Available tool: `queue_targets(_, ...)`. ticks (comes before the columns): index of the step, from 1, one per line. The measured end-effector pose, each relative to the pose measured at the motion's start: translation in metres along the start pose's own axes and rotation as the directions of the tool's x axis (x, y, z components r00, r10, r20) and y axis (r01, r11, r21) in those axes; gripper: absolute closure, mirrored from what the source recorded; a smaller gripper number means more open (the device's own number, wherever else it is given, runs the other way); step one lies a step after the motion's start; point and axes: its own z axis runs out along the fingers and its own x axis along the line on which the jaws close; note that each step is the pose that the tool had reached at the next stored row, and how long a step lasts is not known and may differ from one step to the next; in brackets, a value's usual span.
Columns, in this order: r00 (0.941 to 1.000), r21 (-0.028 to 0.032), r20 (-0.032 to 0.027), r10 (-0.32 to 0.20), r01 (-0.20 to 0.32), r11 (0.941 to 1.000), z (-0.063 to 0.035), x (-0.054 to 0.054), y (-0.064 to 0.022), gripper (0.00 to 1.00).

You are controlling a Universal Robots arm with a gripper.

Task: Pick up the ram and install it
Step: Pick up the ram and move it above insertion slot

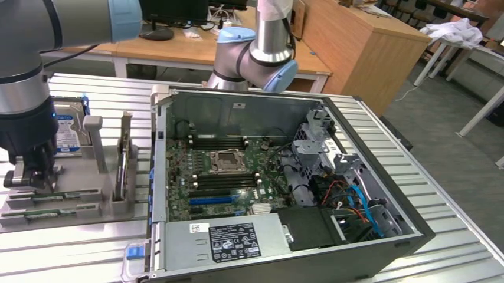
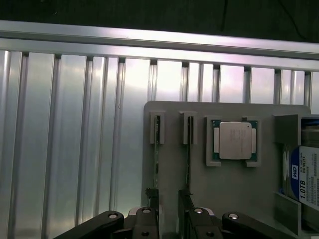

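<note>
Gripper (image 1: pixel 33 177), jaws partly open and empty, partly hides the edge-on ram (image 2: pixel 156 159) on a grey fixture (image 1: pixel 91 183), nine o'clock from the computer case (image 1: pixel 228 112).

The exterior view looks down at a slant, from some way off, onto the ribbed aluminium table (image 1: pixel 71 253), the open black computer case (image 1: pixel 409 236) and the flat grey parts tray (image 1: pixel 79 177). The wrist view faces straight down, close over that tray, past the black gripper (image 2: pixel 167 195). Both views share the tray and the table.
</note>
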Motion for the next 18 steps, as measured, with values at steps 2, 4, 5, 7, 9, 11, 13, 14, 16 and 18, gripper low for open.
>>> queue_targets(2, 1.0000, 0.0000, 0.0001, 0.000, 0.000, 1.0000, 0.0000, 0.001, 0.0001, 0.70)
queue_targets(4, 1.0000, 0.0000, 0.0001, 0.000, 0.000, 1.0000, 0.0000, 0.001, 0.0001, 0.70)
queue_targets(5, 1.0000, 0.0000, 0.0001, 0.000, 0.000, 1.0000, 0.0000, 0.001, 0.0001, 0.70)
queue_targets(7, 1.0000, 0.0000, 0.0001, 0.000, 0.000, 1.0000, 0.0001, 0.001, 0.0001, 0.70)
queue_targets(9, 1.0000, 0.0000, 0.0001, 0.000, 0.000, 1.0000, 0.0016, 0.001, 0.0000, 0.70)
queue_targets(11, 1.0000, 0.0000, 0.0001, 0.000, 0.000, 1.0000, 0.0036, 0.001, -0.0001, 0.70)
queue_targets(13, 1.0000, 0.0000, 0.0000, 0.000, 0.000, 1.0000, 0.0059, 0.002, -0.0002, 0.70)
queue_targets(14, 1.0000, 0.0001, 0.0001, 0.000, 0.000, 1.0000, 0.0071, 0.002, -0.0003, 0.70)
queue_targets(16, 1.0000, 0.0000, 0.0001, 0.000, 0.000, 1.0000, 0.0091, 0.002, -0.0003, 0.70)
queue_targets(18, 1.0000, 0.0000, 0.0001, 0.000, 0.000, 1.0000, 0.0108, 0.003, -0.0003, 0.70)
